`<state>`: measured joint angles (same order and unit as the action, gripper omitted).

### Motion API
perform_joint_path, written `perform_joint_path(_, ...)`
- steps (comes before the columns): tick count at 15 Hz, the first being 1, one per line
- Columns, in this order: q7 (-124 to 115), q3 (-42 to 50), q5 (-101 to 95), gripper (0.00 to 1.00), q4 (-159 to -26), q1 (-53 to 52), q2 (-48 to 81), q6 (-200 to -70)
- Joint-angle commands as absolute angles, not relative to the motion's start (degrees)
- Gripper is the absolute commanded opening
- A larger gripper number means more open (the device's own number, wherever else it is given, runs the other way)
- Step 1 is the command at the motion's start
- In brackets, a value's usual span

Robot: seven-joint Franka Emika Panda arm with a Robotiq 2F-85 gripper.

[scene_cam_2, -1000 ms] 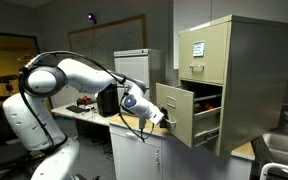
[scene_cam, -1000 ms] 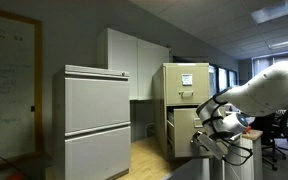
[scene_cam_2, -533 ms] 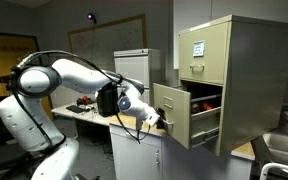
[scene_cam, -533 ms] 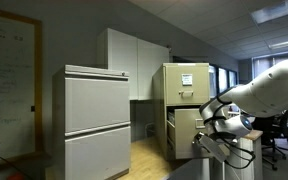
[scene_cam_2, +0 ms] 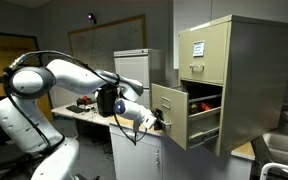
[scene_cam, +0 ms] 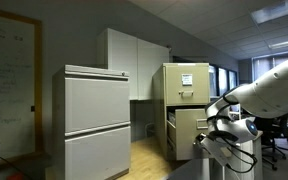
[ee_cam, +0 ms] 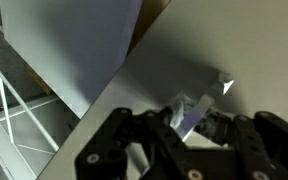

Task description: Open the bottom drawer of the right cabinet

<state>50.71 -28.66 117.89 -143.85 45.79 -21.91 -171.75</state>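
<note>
Bottom drawer (scene_cam_2: 170, 110): gripper (ee_cam: 189, 125) clamped shut on its handle (ee_cam: 196, 100). Front stands partly out of right cabinet (scene_cam_2: 239, 70). Mid-pull. Next, I'd judge: let go of the handle, back away, drawer left partly open.

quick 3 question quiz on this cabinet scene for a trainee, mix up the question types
1. True or false: the bottom drawer of the right cabinet is fully shut.
2. The gripper is shut on: A) the drawer's silver handle B) a mug C) nothing.
3. Fill in: the white paper sheet is on the cabinet's ___ drawer.
Key: 1 false, it stands partly open; 2 A; 3 top.
</note>
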Motion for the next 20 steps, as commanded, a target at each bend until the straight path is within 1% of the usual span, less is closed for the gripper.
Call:
perform_joint_path(1,54.8,-32.2,124.5,0.05,-149.5,42.9,-24.3,-166.0)
perform_joint_path(2,55.7,-32.2,126.0,0.05,-150.0,43.0,-24.9,-165.2)
perform_joint_path(3,52.6,-37.3,134.0,0.05,-147.3,49.0,-27.2,-176.9)
perform_joint_path(4,52.5,-39.0,138.0,0.05,-147.7,51.0,-28.6,-177.4)
perform_joint_path(8,49.4,-55.1,157.6,0.05,-149.1,63.4,-38.2,-182.5)
perform_joint_path(9,41.4,-54.1,151.0,0.05,-148.8,63.8,-38.7,-183.7)
perform_joint_path(13,23.5,-64.8,149.2,0.05,-148.5,68.4,-42.9,-190.6)
perform_joint_path(14,19.2,-67.5,148.9,0.30,-148.0,69.7,-43.6,-192.2)
perform_joint_path(15,15.2,-70.3,148.7,0.31,-147.3,71.0,-44.5,-194.0)
perform_joint_path(16,11.0,-74.8,150.0,0.35,-146.6,73.4,-45.7,-195.5)
perform_joint_path(19,-1.8,-86.1,150.6,0.56,-143.3,79.9,-48.3,-202.1)
perform_joint_path(20,-6.2,-89.8,151.0,0.65,-145.1,84.3,-51.5,-199.0)
